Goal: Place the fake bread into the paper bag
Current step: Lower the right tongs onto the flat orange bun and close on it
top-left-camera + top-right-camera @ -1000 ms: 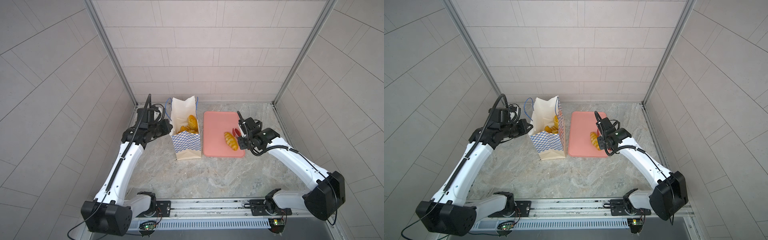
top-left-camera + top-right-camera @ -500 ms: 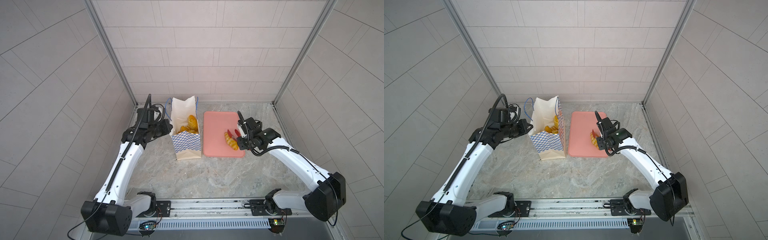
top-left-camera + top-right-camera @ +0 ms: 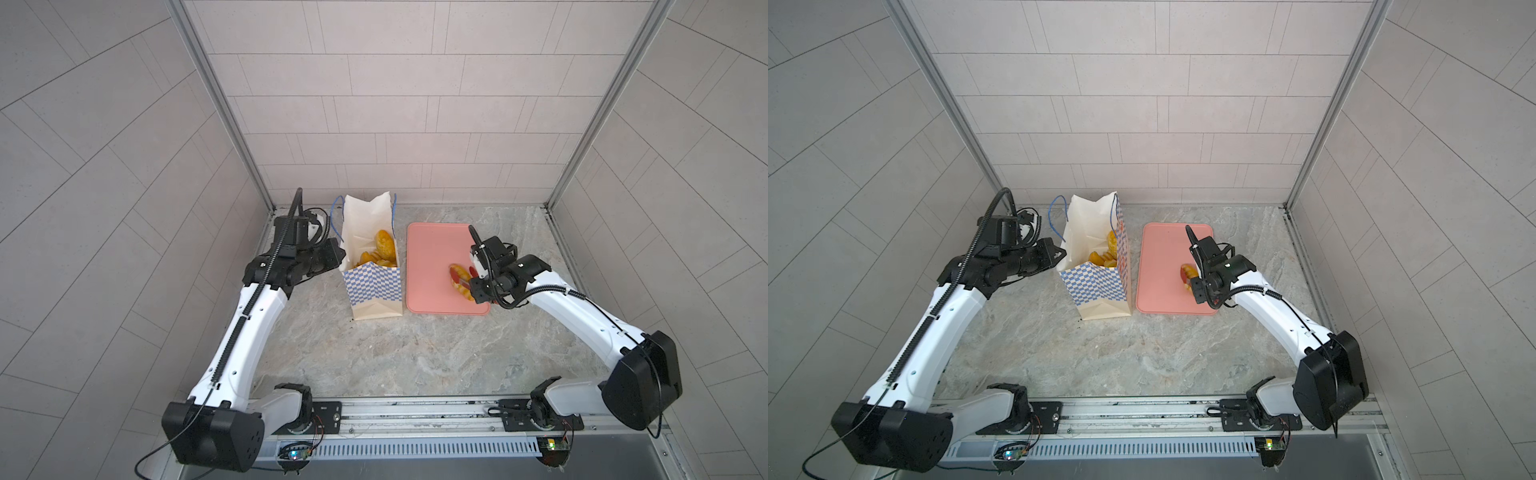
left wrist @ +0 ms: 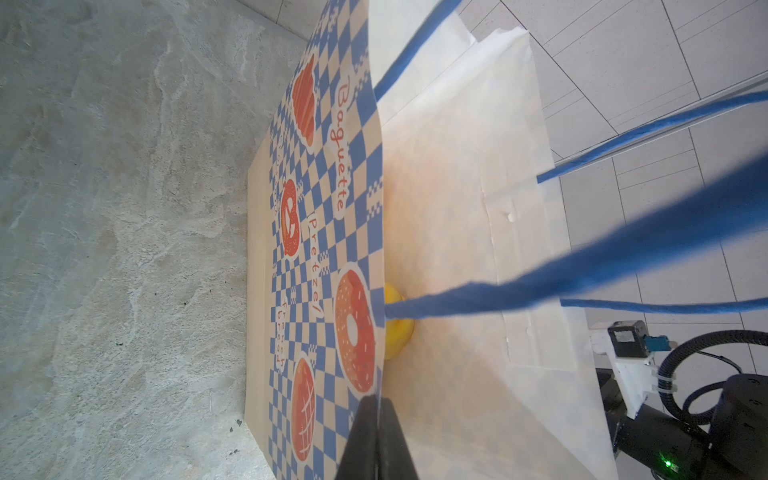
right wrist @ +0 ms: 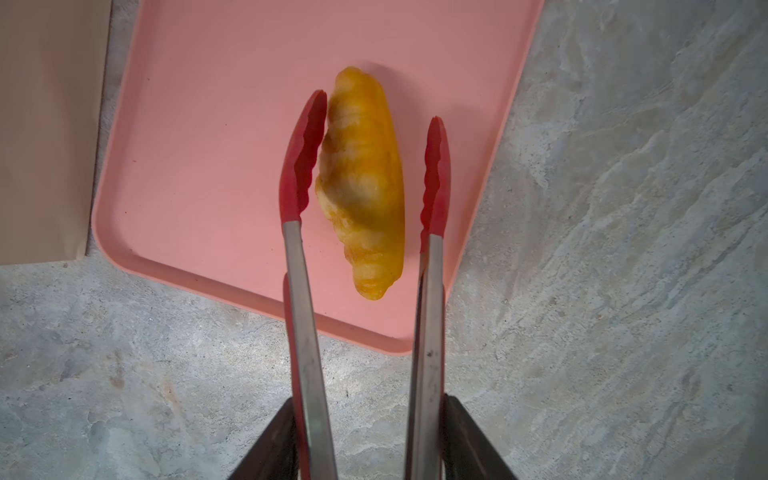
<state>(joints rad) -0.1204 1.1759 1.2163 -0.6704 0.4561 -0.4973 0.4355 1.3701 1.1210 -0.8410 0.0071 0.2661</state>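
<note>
Bread [image 5: 361, 183] lies near-right on the tray [image 5: 199, 124], between my tongs' [image 5: 301, 166] parted tips. My right gripper [image 5: 370, 419] grasps the tongs; my left gripper [image 4: 376, 419] pinches the bag [image 3: 376, 286] rim, other bread [image 3: 384, 243] inside.

A flat pink tray [image 3: 432, 249] [image 3: 1163, 257] lay on the grey marble-pattern tabletop [image 3: 415, 353], right of centre in both top views. Red tongs [image 5: 305, 291], steel arms with scalloped red tips, were positioned over the near right part of the tray, with the tips standing apart. Grey tiled walls [image 3: 395, 104] enclosed three sides. A metal rail [image 3: 415, 411] ran along the front edge.
</note>
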